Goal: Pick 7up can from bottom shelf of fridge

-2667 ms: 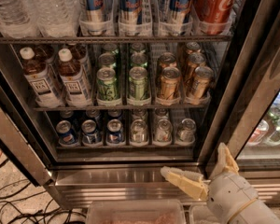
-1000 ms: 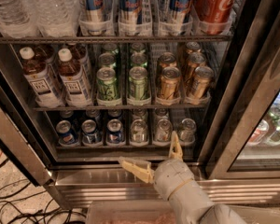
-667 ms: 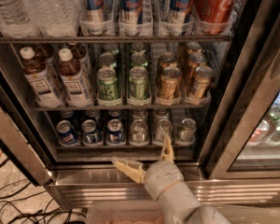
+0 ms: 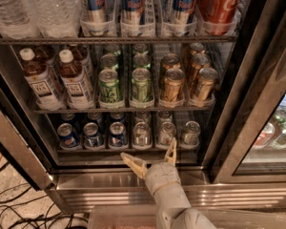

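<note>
Brushed steel frames the open fridge, racks full of bottles and cans. On the bottom shelf, the 7up can stands rightmost, beside two pale cans. The gripper hangs at the shelf's front ledge, left of the 7up can, fingers spread wide and grasping nothing.

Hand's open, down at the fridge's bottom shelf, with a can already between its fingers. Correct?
No. The hand is open and down at the bottom shelf of the fridge, but no can is between its fingers. They are empty, in front of the shelf edge, short of the cans. The camera view shows it.
</note>
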